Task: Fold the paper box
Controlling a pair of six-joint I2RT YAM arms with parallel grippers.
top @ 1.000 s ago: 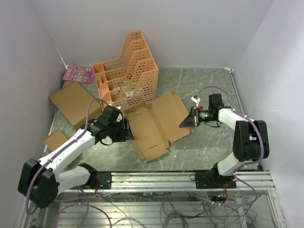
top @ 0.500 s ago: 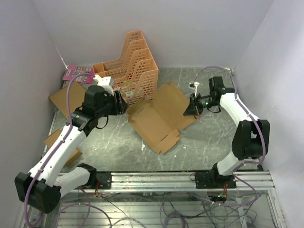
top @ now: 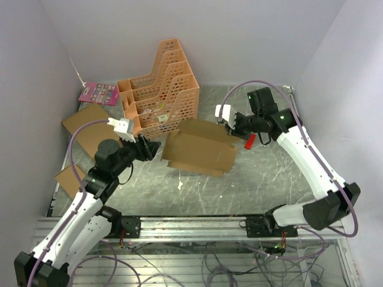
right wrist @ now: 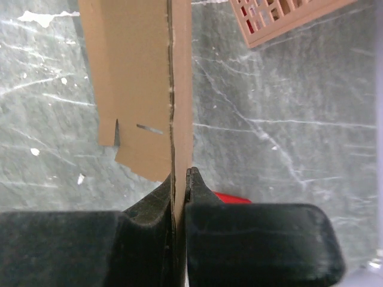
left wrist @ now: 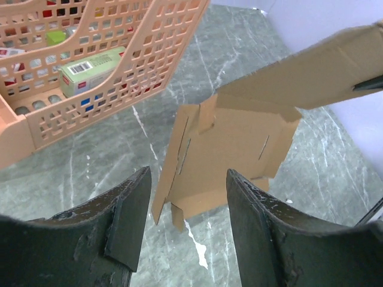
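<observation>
The paper box (top: 200,150), a brown die-cut sheet with slots and flaps, is doubled over in the middle of the table. My right gripper (top: 233,125) holds its raised right edge. In the right wrist view the right gripper (right wrist: 181,177) is shut on that thin cardboard edge, and the paper box (right wrist: 140,84) hangs away below it. My left gripper (top: 154,147) hovers just left of the sheet. It is open with nothing between its fingers. In the left wrist view the left gripper (left wrist: 187,179) faces the paper box (left wrist: 233,143), whose upper panel slants overhead.
An orange file rack (top: 161,89) stands behind the sheet. A larger flat cardboard piece (top: 90,128) and a smaller one (top: 70,177) lie at the left, and a pink card (top: 99,92) sits at the back left. A red item (top: 249,140) lies under the right wrist.
My right gripper has lifted the sheet's right side and swung it up and leftward, doubling the sheet over. The left arm has moved toward the rack and come higher beside the sheet.
</observation>
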